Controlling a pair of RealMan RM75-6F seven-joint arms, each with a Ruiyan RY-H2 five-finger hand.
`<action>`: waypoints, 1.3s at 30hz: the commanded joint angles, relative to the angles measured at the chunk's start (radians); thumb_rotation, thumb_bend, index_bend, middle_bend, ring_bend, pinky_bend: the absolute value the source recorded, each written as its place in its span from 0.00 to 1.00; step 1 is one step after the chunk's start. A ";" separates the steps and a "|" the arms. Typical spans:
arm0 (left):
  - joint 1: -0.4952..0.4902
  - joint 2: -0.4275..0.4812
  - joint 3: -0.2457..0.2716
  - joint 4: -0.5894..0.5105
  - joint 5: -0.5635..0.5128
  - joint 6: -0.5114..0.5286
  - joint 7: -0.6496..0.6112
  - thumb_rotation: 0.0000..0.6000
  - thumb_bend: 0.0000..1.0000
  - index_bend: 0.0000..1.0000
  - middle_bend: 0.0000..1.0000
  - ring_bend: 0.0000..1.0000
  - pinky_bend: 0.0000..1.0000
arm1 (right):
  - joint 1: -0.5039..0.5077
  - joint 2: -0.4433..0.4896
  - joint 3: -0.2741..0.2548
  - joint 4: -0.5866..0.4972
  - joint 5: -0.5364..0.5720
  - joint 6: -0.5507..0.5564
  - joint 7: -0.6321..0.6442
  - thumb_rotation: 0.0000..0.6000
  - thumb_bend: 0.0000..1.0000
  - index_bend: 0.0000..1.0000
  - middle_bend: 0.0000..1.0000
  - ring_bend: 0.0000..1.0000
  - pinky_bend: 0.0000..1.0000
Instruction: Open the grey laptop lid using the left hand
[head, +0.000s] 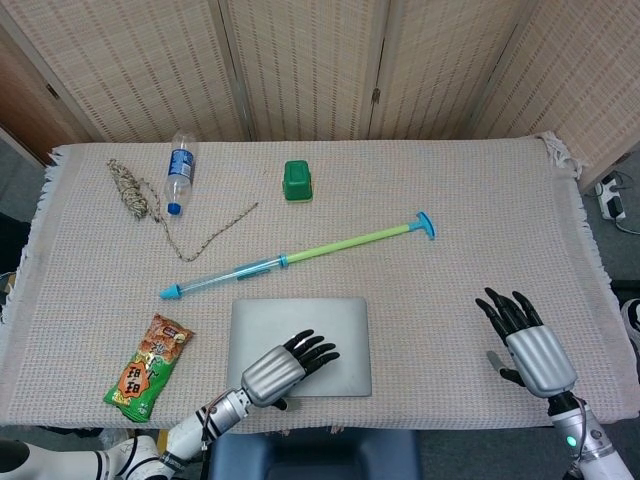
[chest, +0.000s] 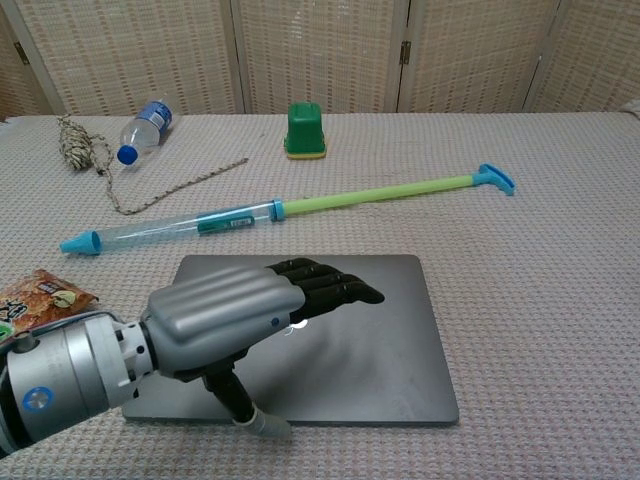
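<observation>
The grey laptop lies closed and flat at lower centre of the head view, near the table's front edge. The left hand reaches over its lid, palm down, fingers extended and holding nothing; whether they touch the lid is hard to tell. The right hand hovers at lower right, fingers spread, empty, well apart from the laptop.

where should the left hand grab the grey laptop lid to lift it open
Probably the lid's near front edge, from the robot's side. The grey laptop lies shut and flat, so only the rim gives purchase. The logo reads upside down from the robot's side, which suggests the hinge is along the far edge. The left hand is over the lid, thumb low by the near edge.
</observation>
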 joint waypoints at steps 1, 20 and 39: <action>0.001 -0.017 0.006 0.019 -0.014 0.004 0.010 1.00 0.18 0.10 0.11 0.06 0.00 | 0.001 -0.001 0.000 0.001 0.003 -0.003 0.001 1.00 0.40 0.00 0.00 0.10 0.01; 0.001 -0.072 0.021 0.092 -0.061 0.032 0.038 1.00 0.19 0.10 0.12 0.06 0.00 | 0.000 -0.003 -0.001 0.009 0.011 0.000 0.012 1.00 0.40 0.00 0.00 0.10 0.01; 0.015 -0.077 0.051 0.133 -0.053 0.088 -0.005 1.00 0.40 0.14 0.14 0.07 0.00 | 0.000 -0.010 -0.007 0.014 0.002 0.004 0.016 1.00 0.40 0.00 0.00 0.11 0.01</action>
